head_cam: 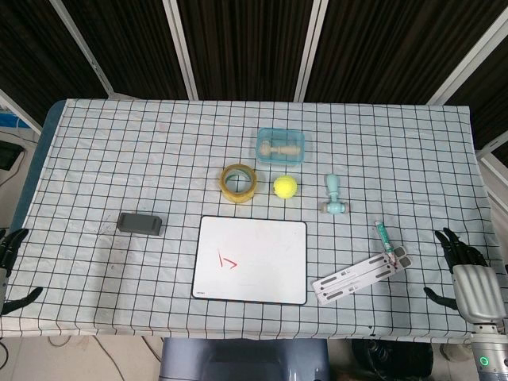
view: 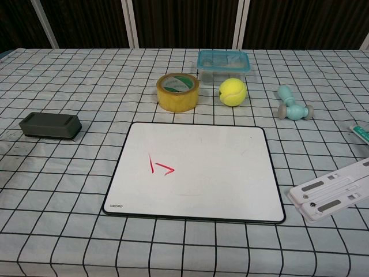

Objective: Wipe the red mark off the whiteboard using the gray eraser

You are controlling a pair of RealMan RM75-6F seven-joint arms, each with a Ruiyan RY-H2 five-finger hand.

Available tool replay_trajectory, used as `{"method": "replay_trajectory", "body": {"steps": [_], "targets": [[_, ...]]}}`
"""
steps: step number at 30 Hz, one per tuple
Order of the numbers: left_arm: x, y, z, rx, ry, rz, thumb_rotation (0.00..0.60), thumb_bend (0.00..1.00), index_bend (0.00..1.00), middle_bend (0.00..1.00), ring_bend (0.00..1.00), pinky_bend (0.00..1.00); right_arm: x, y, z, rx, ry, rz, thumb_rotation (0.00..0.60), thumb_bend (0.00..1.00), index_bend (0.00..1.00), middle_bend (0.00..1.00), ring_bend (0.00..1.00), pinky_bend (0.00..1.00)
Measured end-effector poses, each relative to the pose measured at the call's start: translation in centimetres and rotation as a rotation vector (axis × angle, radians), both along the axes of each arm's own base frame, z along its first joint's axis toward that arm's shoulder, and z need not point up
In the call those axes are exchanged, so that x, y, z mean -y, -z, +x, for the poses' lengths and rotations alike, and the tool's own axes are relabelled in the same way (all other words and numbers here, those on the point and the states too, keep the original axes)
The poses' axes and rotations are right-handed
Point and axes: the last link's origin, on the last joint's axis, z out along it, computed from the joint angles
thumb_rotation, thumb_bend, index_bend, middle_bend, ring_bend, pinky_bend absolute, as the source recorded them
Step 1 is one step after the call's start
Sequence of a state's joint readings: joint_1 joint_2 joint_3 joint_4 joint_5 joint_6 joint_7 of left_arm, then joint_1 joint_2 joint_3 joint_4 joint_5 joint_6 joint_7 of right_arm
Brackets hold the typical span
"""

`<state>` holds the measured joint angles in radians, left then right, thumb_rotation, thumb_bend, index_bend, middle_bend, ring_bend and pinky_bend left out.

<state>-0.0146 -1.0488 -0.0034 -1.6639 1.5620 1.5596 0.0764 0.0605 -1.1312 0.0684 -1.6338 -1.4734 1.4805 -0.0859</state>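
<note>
Risks first, by judgement: eraser (view: 49,125), a low gray block with rounded corners and a matte top, lies flat on the cloth well to the left of the whiteboard (view: 196,173) and apart from it; its shallow profile gives fingers little to catch, so a grasp could skid it along the cloth or bunch the fabric. Whiteboard is a thin, glossy white panel with dark rounded border, loose on the cloth; a firm stroke could slide it toward the tape or the white bracket unless it is steadied. Red mark (view: 159,166), a few short strokes, sits in the board's left half, nearer the centre than that edge; a partial pass may smear rather than clear it. Left hand (head_cam: 9,258) hangs at the table edge far left of the board, fingers spread, holding nothing. Right hand (head_cam: 470,274) rests at the opposite edge, far right of the board, released likewise. Beyond the board: yellow tape roll (view: 178,91), a translucent ring; fuzzy yellow ball (view: 232,92); clear blue lidded box (view: 222,62); pale teal handled tool (view: 292,107) to the far right. Right of the board: flat white perforated bracket (view: 337,193). Table cover (view: 69,231): white grid-printed cloth, slightly wrinkled.
</note>
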Motion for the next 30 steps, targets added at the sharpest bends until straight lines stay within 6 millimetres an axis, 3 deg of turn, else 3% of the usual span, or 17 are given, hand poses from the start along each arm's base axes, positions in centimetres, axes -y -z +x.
{"method": "replay_trajectory", "body": {"steps": [30], "targets": [[-0.67,0.51,0.11,-0.008,0.019,-0.041,0.6,0.09,0.0,0.08,0.0,0.04,-0.07,-0.09,0.02,0.005,0.003,0.0,0.6,0.07,0.04,0.08,0.19,0.22]]}}
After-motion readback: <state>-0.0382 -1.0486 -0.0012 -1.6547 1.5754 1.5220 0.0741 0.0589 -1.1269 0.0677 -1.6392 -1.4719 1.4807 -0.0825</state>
